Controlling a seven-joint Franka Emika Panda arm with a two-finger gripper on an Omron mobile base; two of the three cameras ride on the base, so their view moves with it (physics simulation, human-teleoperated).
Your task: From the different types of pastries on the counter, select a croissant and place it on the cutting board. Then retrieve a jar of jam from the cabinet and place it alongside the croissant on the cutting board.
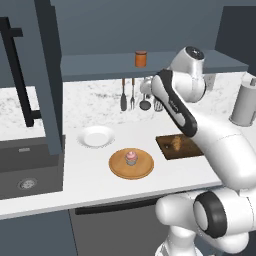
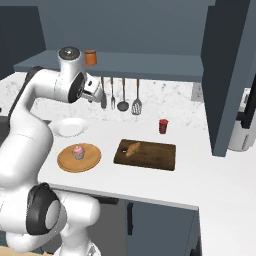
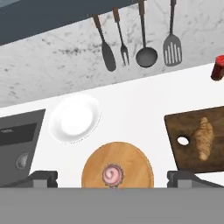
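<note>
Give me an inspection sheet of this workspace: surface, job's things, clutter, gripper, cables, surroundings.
Surface: plain white counter, marble-look backsplash.
Job's things: croissant lies on the dark cutting board, near its left end; jar of jam stands on the slate-blue cabinet shelf; pink-frosted cupcake sits on the round tan board.
Clutter: white plate, small red jar near the backsplash, four utensils hanging under the shelf.
Gripper: gripper open and empty, raised over the counter, looking down at the cupcake.
Cables: nothing seen.
Surroundings: sink to the left, grey canister at right.
</note>
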